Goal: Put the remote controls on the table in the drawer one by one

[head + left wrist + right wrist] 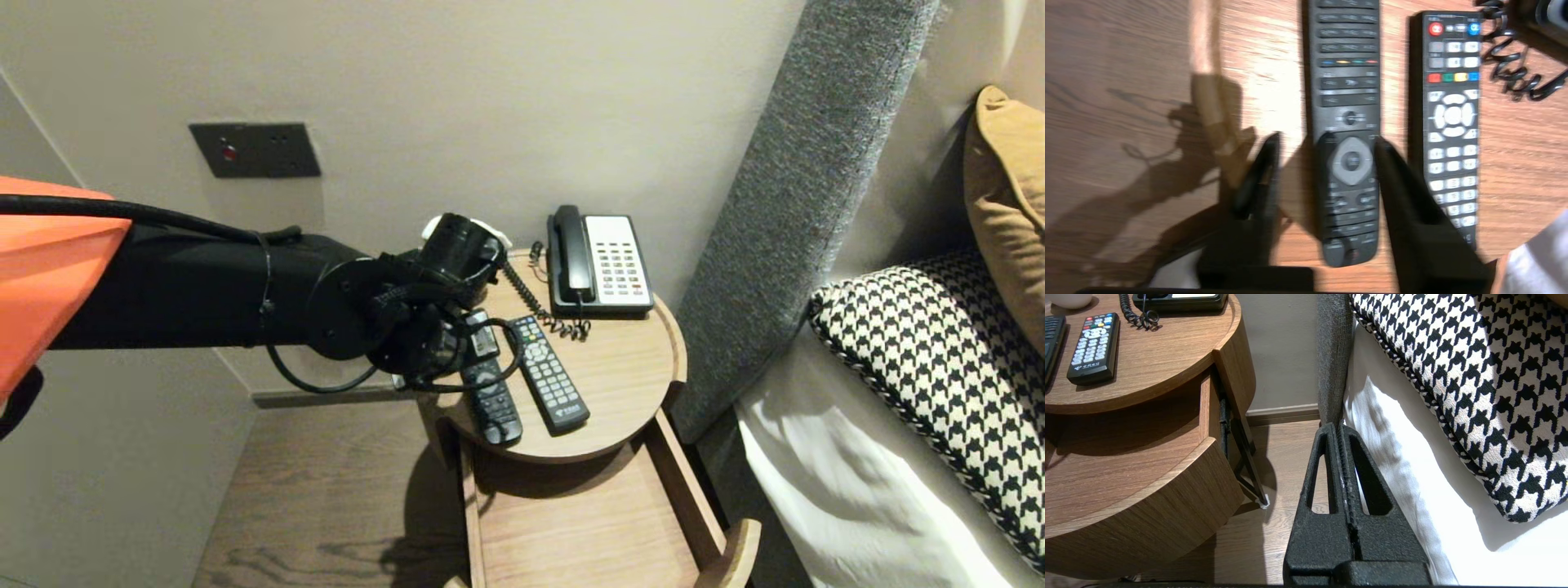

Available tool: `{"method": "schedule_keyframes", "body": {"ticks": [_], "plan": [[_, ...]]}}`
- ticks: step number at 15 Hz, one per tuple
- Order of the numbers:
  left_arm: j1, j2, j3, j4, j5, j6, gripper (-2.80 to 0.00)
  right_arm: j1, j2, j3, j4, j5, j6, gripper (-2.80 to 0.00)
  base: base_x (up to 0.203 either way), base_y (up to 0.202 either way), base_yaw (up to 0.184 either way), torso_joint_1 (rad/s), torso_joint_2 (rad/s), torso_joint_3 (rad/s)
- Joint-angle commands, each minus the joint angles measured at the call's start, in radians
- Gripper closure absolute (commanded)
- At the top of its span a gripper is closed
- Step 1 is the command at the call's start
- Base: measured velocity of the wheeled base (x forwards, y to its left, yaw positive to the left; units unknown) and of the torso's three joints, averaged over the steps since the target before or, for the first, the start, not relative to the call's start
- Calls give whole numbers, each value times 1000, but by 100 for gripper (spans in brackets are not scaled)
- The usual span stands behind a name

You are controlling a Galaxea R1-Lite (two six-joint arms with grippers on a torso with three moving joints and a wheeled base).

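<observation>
Left jaws astride slim black remote (1349, 122), maybe touching.

Bedroom, most likely a hotel room. Round wood-grain bedside counter (637, 384) with a pulled-out wooden drawer (571, 523) beneath, set against a plain beige wall (490, 98). On it: black-and-white corded desk telephone (600, 261), slim black remote control (492, 400) and black remote control with white keys (549, 374) side by side. Just beside: tall grey upholstered headboard panel (784, 220), bed with white sheets (857, 490), black-and-white houndstooth pillow (939, 367), mustard fabric cushion (1008, 204). Dark wall switch plate (255, 149); wood-plank floor (326, 498).
</observation>
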Motion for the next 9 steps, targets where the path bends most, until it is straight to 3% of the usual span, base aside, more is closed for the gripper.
{"method": "schedule_keyframes", "body": {"ticks": [1,4,9], "plan": [[-5,40,-21,2,29,-10,-280,0,0,40,-1,0,0,0,0,0,0,0,0,0],[-13,84,-20,4,117,-46,-280,0,0,40,-1,0,0,0,0,0,0,0,0,0],[-20,119,-55,1,131,-59,-280,0,0,40,-1,0,0,0,0,0,0,0,0,0]]}}
